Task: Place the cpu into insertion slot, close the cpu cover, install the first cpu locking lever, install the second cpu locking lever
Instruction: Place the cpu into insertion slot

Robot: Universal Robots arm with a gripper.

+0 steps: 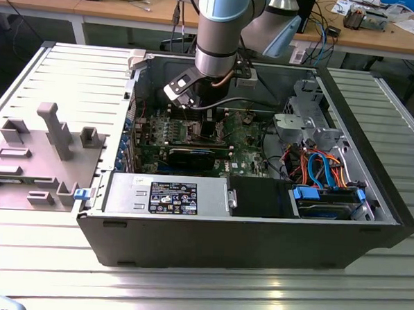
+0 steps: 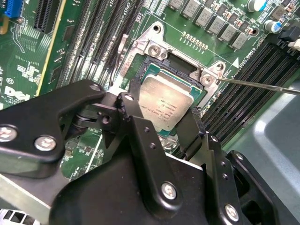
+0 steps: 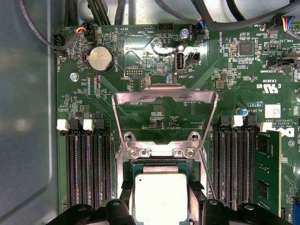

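The cpu, a silvery square chip on a green rim, lies in the insertion slot; whether it is fully seated I cannot tell. My gripper reaches down into the open computer case, its black fingers open around two opposite edges of the chip. The cpu cover is swung open beyond the slot, so the green board shows through its square opening. A thin locking lever sticks out beside the slot, unlatched.
Memory slots flank the socket on both sides, one holding a green module. In the exterior view a black graphics card lies in front of the socket, a power supply along the case front, and cables and drive bays at the exterior view's right.
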